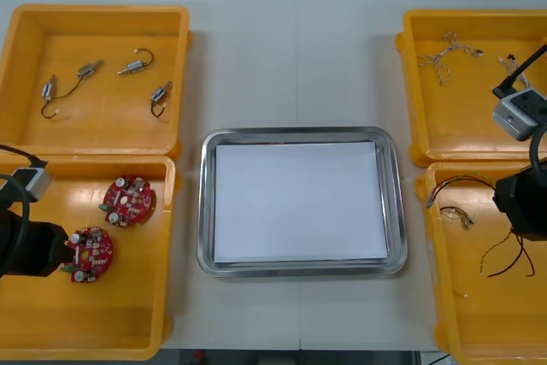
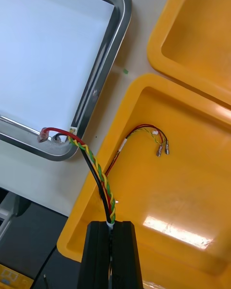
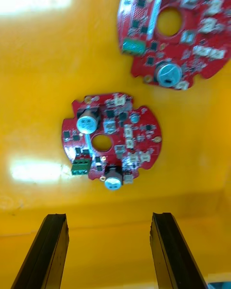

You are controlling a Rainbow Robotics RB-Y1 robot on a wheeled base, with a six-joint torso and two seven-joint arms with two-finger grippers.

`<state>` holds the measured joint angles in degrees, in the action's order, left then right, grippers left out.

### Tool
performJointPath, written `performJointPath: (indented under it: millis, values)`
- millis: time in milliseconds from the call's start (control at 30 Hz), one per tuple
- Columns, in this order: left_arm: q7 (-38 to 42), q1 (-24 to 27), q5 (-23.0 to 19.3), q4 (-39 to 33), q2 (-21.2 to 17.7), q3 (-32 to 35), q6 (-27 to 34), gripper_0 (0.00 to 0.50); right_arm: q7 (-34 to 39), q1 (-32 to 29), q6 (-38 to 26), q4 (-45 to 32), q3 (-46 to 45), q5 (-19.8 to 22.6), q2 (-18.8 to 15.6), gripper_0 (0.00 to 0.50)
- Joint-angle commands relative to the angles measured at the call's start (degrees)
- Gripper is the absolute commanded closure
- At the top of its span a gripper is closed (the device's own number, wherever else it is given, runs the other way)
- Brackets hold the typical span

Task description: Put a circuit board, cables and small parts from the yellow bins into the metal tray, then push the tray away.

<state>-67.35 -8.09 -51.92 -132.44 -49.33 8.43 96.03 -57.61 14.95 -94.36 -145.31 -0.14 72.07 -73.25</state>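
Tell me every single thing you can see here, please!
table: one, light, under everything
yellow bins: four, yellow, two at each side of the table
metal tray: one, shiny rim, white inside, between the bins
circuit boards: two, red, near left bin
small metal parts: four, silver, far left bin
loose cables: several, mixed colours, both right bins
held cable: one, twisted red, yellow, green and black, over the near right bin
left gripper: black fingers, open above a circuit board
right gripper: black fingers, shut on the held cable

No legible text, label, brand, number or sign is recorded. Markings on the red circuit boards (image 3: 111,139) cannot be read.
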Motion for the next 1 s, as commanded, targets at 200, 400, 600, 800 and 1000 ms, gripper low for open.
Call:
performJointPath:
  millis: [200, 400, 600, 800, 1000]
  values:
    - [-2.4, 4.8, -5.1, -1.9, -5.3, 2.7, 1.1, 0.000, -3.2, 9.7, 0.6, -0.8, 11.2, -5.4, -1.0, 0.500]
    - [-7.9, 5.5, -5.6, -1.9, -5.6, 4.1, 2.0, 0.000, -4.4, 11.7, 0.6, -0.7, 12.8, -6.2, -0.8, 0.500]
    - [-14.0, 6.1, -6.5, -1.7, -5.9, 6.4, 2.3, 0.000, -5.5, 11.8, 0.6, -0.3, 12.8, -6.2, -0.7, 0.500]
    - [-22.6, 6.2, -7.8, -1.7, -5.3, 6.1, 2.4, 0.000, -6.3, 11.8, 0.4, -0.1, 12.8, -6.2, -0.7, 0.500]
    - [-29.3, 6.1, -11.8, -1.5, -5.3, 6.1, 2.8, 0.000, -6.7, 11.8, 0.2, 0.0, 12.9, -6.2, -0.6, 0.500]
